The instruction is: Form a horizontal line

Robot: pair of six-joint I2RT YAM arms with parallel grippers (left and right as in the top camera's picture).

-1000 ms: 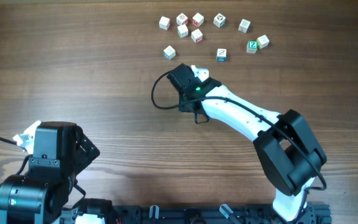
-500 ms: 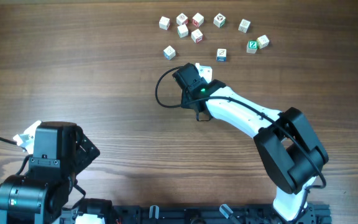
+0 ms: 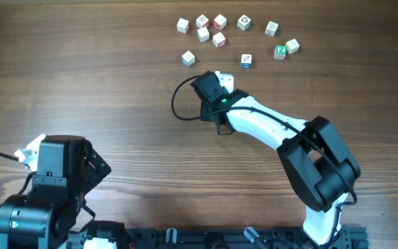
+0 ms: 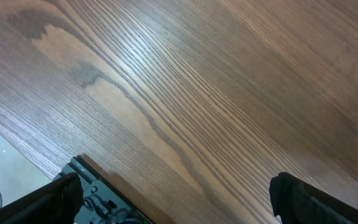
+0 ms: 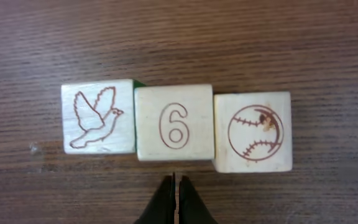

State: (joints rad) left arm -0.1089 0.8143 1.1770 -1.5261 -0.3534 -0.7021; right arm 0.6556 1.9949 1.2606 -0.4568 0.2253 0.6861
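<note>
Right wrist: gripper closed just short of a three-cube row

The right gripper [image 5: 176, 194] has its jaws pressed together on nothing, its tip just short of the 6. The horizontal line [image 5: 176, 127] — dove, 6, baseball, sides touching — lies flat on the counter [image 5: 328, 50]. Overhead, loose cubes [image 3: 219, 22] scatter farther up the counter. The left gripper [image 4: 176, 190] hangs spread wide over wood grain, well apart.

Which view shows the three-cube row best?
Right wrist: the row fills the frame, cubes touching side by side, with the dove, 6 and baseball engravings clear. Overhead it is not visible, apparently hidden under the right arm. Left wrist shows only table.
</note>
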